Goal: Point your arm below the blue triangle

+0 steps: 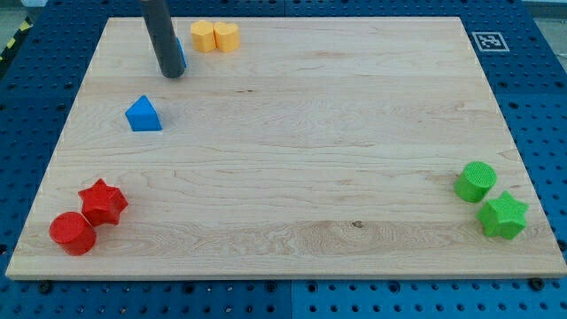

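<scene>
The blue triangle (143, 115) lies on the wooden board (292, 133) at the view's left. My tip (172, 74) stands above and a little to the right of it, apart from it. Just behind the rod, a second blue block (180, 53) is mostly hidden and its shape cannot be made out.
A yellow hexagon-like block (205, 35) and a yellow heart-like block (227, 37) touch at the view's top. A red star (103, 202) and a red cylinder (72, 233) sit at bottom left. A green cylinder (476, 182) and a green star (502, 215) sit at bottom right.
</scene>
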Robot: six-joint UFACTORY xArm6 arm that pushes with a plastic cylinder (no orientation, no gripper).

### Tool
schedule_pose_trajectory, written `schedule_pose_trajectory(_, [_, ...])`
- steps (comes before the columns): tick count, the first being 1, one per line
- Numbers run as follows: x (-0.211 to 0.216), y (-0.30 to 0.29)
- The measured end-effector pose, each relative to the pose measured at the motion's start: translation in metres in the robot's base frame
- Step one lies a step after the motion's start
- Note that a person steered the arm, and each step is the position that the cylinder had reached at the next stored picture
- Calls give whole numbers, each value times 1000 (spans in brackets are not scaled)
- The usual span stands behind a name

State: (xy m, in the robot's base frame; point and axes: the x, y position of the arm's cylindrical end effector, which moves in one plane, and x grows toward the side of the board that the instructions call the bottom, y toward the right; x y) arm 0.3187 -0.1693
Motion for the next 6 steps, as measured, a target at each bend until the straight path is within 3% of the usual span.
schedule_pose_trajectory(2, [-31, 0])
schedule_pose_trajectory(4, [-34, 0])
schedule_pose_trajectory(6, [49, 38])
